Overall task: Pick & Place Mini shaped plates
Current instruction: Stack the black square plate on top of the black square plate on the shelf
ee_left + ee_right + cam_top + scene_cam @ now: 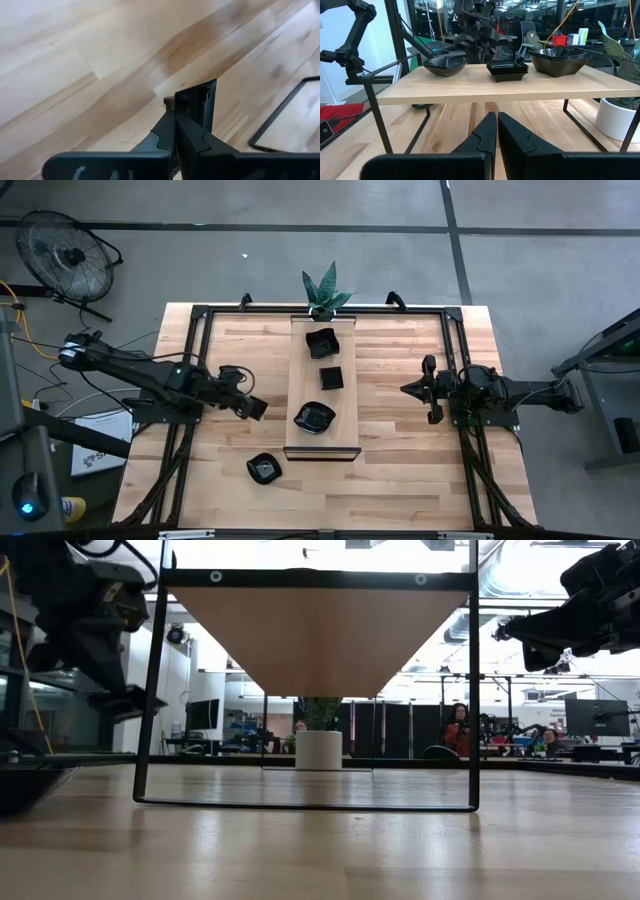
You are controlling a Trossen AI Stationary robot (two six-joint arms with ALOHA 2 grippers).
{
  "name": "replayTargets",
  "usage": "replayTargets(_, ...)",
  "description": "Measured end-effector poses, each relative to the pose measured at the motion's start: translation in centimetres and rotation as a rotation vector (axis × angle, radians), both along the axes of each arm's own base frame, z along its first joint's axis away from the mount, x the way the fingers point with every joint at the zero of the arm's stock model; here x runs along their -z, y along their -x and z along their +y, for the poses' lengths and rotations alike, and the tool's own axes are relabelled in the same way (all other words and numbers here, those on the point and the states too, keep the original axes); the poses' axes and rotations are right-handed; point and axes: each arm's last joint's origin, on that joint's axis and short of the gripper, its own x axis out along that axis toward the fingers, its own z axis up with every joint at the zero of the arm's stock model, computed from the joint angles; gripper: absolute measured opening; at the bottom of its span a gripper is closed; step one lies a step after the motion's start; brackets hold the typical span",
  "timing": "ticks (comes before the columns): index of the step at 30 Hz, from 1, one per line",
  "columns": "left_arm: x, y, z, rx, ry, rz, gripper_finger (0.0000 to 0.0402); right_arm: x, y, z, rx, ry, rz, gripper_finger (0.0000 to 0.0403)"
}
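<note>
Plates (314, 418) on board (300, 385), hands closed

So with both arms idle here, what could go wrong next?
The stacked plates on the raised board could topple if one is lifted carelessly. The lone plate on the table sits near the frame leg, so the left end effector, shut, may clip it. The right end effector is also shut.

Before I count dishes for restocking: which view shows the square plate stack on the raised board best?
The right wrist view: the square plate stack sits side-on, layers visible. The high view shows only its top. The low and left wrist views miss it.
</note>
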Motion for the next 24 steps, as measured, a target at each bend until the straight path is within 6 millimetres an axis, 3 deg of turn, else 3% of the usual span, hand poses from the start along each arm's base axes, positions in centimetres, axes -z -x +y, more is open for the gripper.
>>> replayTargets(14, -6.3, -0.1, 0.5, -0.033, -0.177, -0.190, 0.0000, 0.0, 0.0, 0.0, 0.000, 0.000, 0.000, 0.0012)
replayTargets(24, -9.2, -1.5, 0.4, 0.033, -0.320, -0.230, 0.0000, 0.0, 0.0, 0.0, 0.000, 0.000, 0.000, 0.0012)
